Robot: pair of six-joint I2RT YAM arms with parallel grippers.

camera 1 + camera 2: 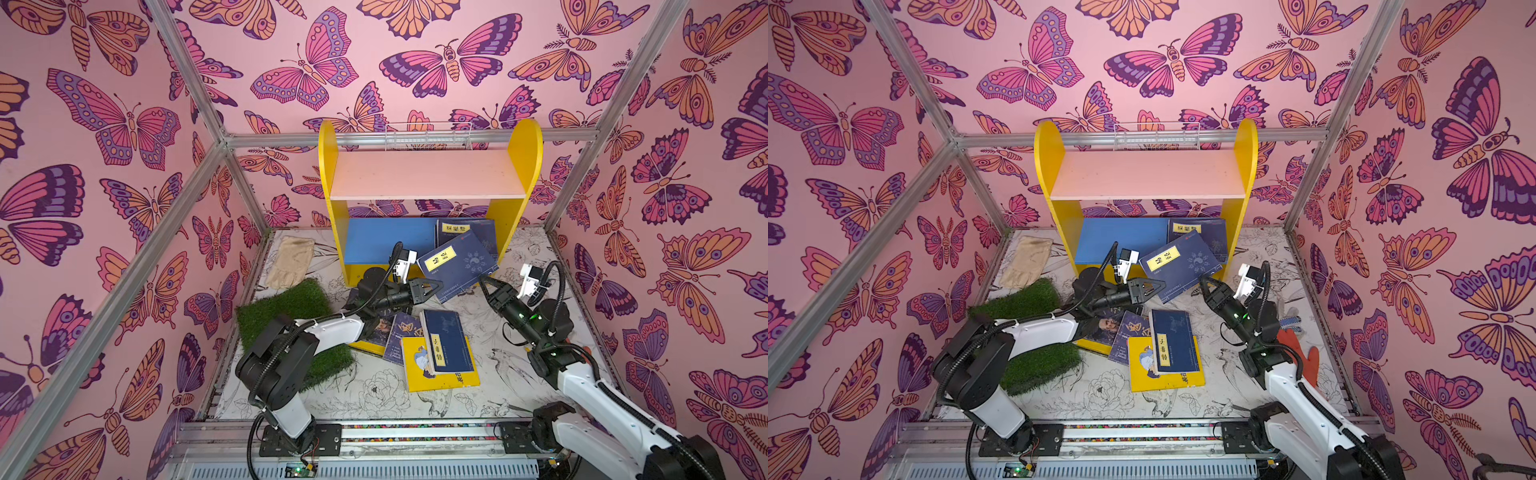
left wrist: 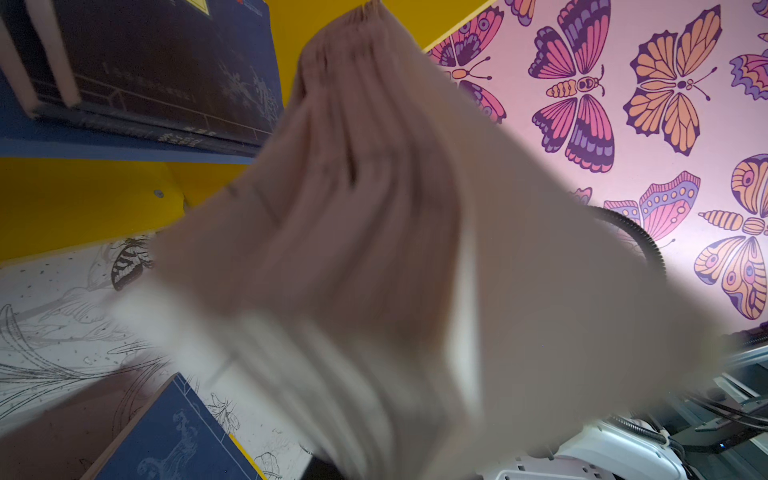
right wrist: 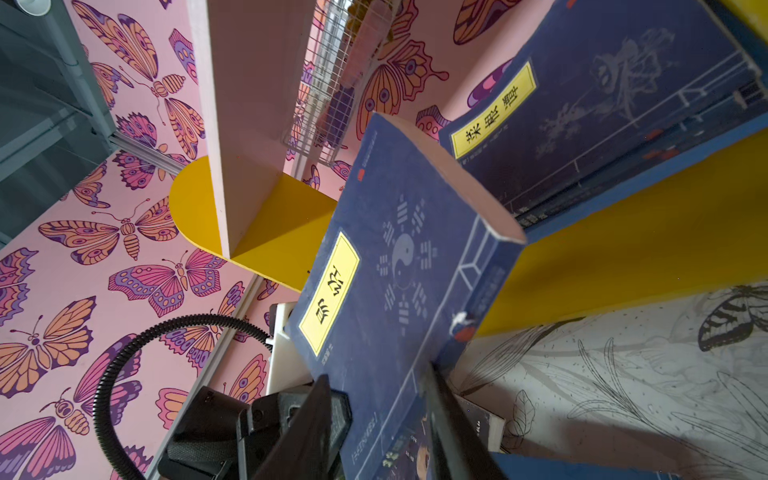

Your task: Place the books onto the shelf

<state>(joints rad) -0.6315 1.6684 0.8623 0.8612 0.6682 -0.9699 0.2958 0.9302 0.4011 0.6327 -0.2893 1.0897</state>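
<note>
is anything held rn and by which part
The left gripper pinches the navy book by its near left edge; whether the right gripper grips it is unclear.

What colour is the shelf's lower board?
The lower board is blue, clearest in a top view.

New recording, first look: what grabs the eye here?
Loud butterfly wallpaper covers the walls. At centre, a navy book with a yellow label is held tilted before the blue lower board of the yellow shelf, the left gripper shut on one near corner, the right gripper at the other. More books lie piled on the table in front.
</note>
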